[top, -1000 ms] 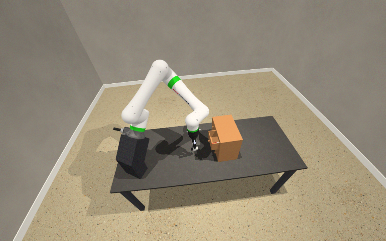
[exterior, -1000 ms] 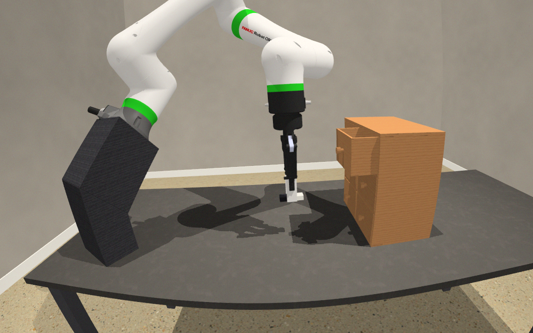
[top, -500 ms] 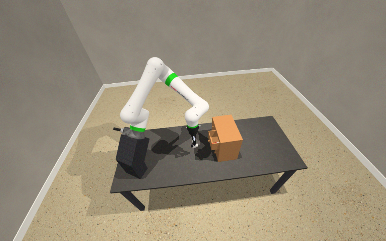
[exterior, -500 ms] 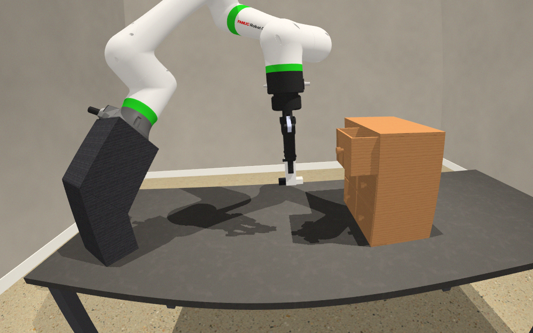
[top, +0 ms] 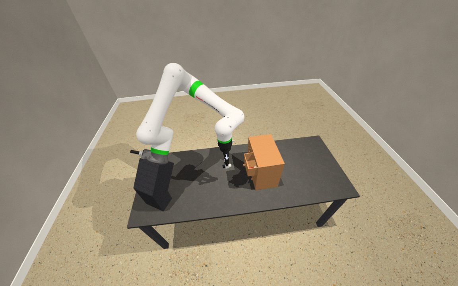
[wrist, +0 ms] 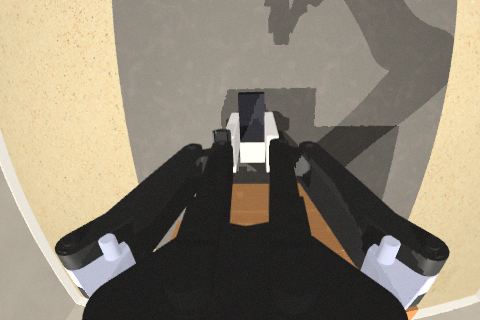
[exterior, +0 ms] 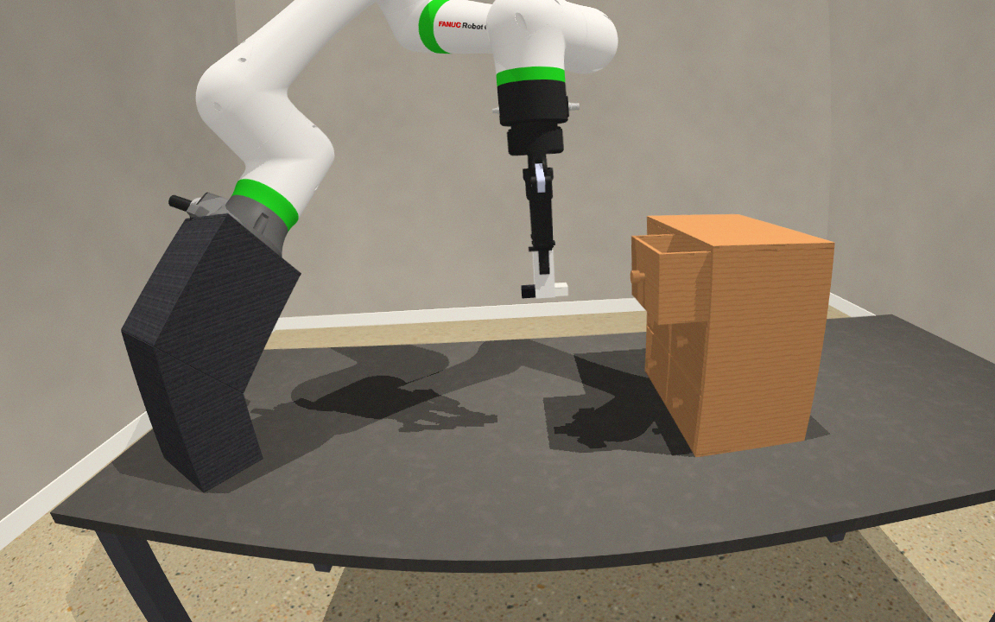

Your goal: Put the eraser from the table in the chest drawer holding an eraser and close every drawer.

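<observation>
Pinching the black-and-white eraser crosswise, the gripper is pointing its long axis toward the open drawer.

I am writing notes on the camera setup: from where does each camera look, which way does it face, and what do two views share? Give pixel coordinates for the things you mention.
Top: high up, looks down at the table (top: 301,177) and chest (top: 266,147) (exterior: 763,340); whole arm (top: 163,103) (exterior: 254,116) visible.
Exterior: lower, beside the table, faces across it; arm partly cut off above.
Wrist: above the gripper (top: 227,165) (exterior: 544,288) (wrist: 252,126), looks along its fingers at the eraser (top: 224,166) (exterior: 528,291) (wrist: 251,116).
Top and exterior share the chest and open drawer (top: 249,170) (exterior: 682,286).
</observation>
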